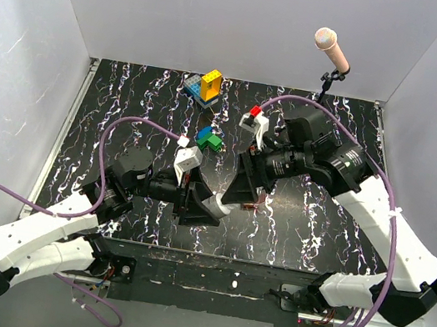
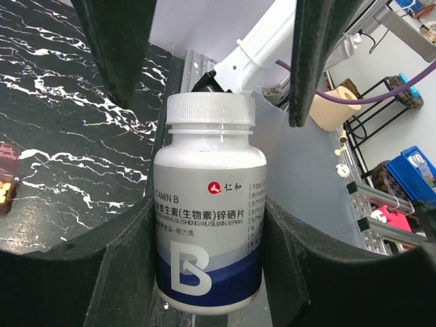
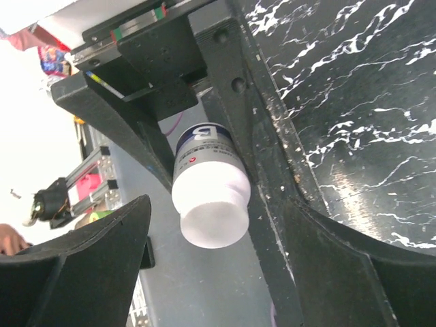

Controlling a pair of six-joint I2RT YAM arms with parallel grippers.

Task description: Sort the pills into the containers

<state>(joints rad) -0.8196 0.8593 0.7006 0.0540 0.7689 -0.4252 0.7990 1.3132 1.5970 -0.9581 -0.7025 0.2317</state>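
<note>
From above, left gripper (image 1: 209, 206) and right gripper (image 1: 241, 191) meet over the dark worktop (image 1: 128, 97); the left wrist view shows jaws clamped on a white vitamin bottle (image 2: 210, 225), the brown pill box (image 2: 5, 187) lying at far left; the right wrist view shows jaws apart either side of its cap (image 3: 211, 218).

In the left wrist view the left edge is cutting off the pill box (image 2: 5, 178), leaving one brown corner showing. The bottom edge is just clearing the base of the vitamin bottle (image 2: 208, 204), whose smaller label print is reading too fine to make out. From above, the left tool (image 1: 212, 207) and right tool (image 1: 240, 194) are covering nearly all of that bottle, and in the right wrist view the room beyond the desk (image 3: 354, 102) is washing out to white.
</note>
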